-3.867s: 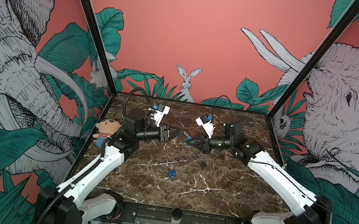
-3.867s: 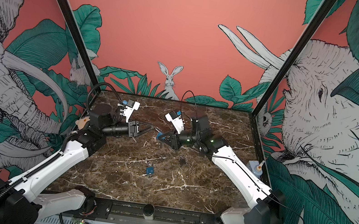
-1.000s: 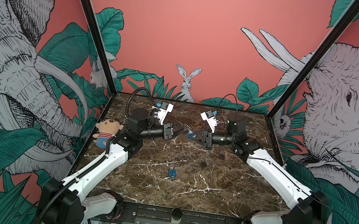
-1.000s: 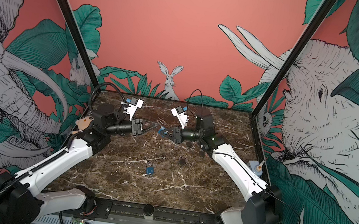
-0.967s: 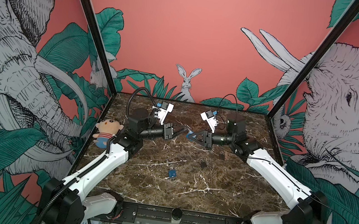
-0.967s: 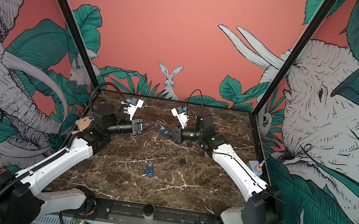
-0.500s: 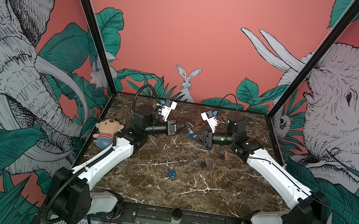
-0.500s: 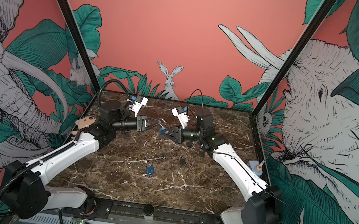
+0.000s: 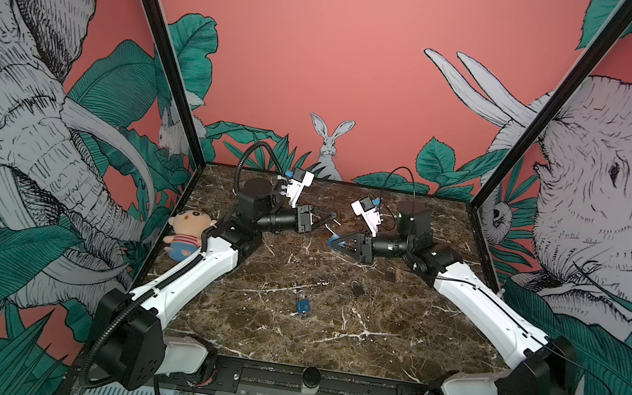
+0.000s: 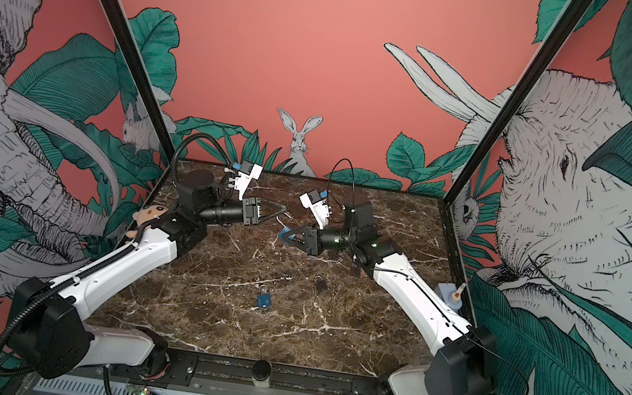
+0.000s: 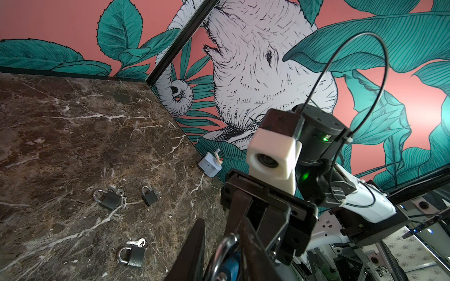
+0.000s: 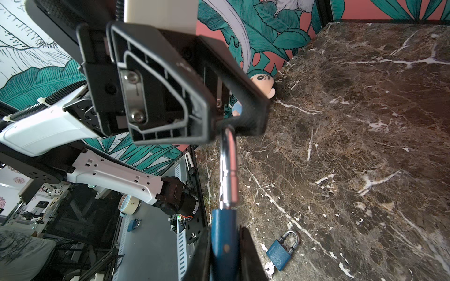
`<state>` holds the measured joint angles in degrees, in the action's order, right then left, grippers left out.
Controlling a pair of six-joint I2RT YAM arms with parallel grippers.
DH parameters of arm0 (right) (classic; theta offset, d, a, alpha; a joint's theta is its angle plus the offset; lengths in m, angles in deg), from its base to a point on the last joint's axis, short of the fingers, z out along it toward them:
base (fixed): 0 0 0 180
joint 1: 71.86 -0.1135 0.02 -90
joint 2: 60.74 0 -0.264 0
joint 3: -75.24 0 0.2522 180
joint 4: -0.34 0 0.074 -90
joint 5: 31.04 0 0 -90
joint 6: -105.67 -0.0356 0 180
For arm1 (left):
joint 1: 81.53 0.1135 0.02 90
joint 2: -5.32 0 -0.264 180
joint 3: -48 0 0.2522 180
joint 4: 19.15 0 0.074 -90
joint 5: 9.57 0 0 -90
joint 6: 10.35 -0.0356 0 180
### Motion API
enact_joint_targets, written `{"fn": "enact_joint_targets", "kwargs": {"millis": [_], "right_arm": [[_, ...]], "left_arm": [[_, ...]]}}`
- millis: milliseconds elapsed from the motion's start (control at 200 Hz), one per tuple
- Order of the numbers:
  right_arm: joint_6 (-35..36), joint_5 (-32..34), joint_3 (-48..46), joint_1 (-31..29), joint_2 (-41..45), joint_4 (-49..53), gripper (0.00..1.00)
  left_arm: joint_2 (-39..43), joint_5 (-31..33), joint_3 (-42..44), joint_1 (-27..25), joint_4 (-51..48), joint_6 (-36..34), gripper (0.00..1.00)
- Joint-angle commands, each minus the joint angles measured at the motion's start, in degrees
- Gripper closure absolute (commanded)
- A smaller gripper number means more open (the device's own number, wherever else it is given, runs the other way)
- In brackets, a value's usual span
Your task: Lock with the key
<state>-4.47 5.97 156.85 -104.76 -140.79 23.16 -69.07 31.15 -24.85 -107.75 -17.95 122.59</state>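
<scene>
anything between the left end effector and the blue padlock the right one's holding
Nothing visible stands between them. The left end effector appears closed right on the shackle of the blue padlock, whose body the right end effector clamps.

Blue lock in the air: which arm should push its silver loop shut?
Probably left: the left gripper sits at the shackle, while the right gripper is clamping that blue lock.

A blue padlock [image 12: 222, 239] with a silver shackle [image 12: 227, 165] hangs in the air over the far middle of the desk [image 9: 390, 343]. Its body is pinched in the right gripper [image 9: 335, 243], and the shackle's top meets the tips of the left gripper [image 9: 328, 220]. A second blue padlock [image 9: 302, 307] lies flat near the desk's middle, a silver key [image 12: 269, 267] at its base.
</scene>
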Motion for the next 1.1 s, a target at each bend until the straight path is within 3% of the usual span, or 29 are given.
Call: {"fn": "enact_joint_targets", "kwargs": {"millis": [0, 670, 1095], "right_arm": [[0.63, -0.69, 1.52, -0.14, -0.80, -1.22, 1.00], [-0.77, -1.15, 3.06, 0.91, -0.46, -1.54, 1.00], [-2.16, -2.57, 2.32, 1.85, -0.20, -3.12, 1.00]], "left_arm": [[2.66, -2.36, 0.19, -0.28, 1.61, 0.48, 0.74], [8.39, 0.32, 5.43, -0.24, -4.85, -2.64, 0.75], [11.62, 2.79, 4.29, -0.06, -9.11, -5.36, 0.76]]}}
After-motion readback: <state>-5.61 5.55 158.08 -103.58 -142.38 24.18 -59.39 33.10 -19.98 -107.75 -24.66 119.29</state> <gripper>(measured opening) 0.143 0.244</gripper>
